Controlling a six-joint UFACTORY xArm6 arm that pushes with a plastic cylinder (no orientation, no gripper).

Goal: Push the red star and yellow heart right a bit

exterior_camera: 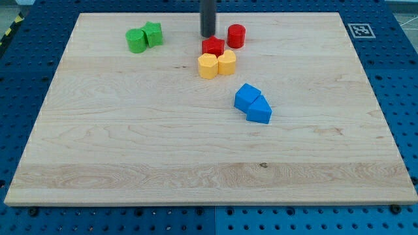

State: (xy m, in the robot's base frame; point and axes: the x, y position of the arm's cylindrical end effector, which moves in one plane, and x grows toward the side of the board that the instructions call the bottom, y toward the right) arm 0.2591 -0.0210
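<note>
Red against pale wood, the red star (213,46) sits in the upper middle of the frame, with the yellow heart (226,62) just below and right of it, touching a yellow hexagon (208,66) on its left. My tip (208,35), a bare rod with nothing to open or close, stands just above the star's upper-left edge. To push well, I judge it should come round to the pair's left side and sweep rightward briefly, avoiding the red cylinder (236,35) beside them.
</note>
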